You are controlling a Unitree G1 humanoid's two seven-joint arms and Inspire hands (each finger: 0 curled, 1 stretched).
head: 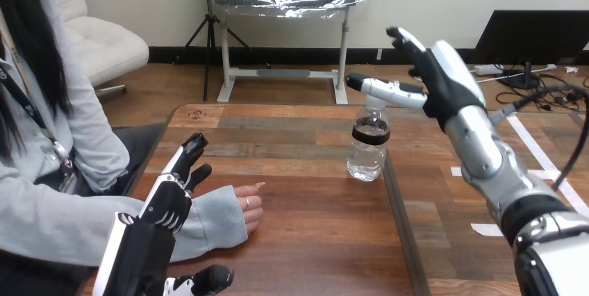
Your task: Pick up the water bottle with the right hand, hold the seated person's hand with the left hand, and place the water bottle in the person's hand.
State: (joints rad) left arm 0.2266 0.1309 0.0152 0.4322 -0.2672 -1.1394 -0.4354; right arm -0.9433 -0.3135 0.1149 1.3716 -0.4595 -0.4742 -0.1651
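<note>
1. The water bottle (367,146) stands upright near the middle of the worktop (312,247); the right robot hand (444,80) hangs spread wide above it, thumb just over the cap
2. Closing from this height would likely pinch only the cap and topple the bottle
3. The left robot hand (170,195), fingers straight and apart, lies over the sleeve, gripping nothing; the person's hand (248,207) rests curled, so a delivered bottle might roll off
</note>
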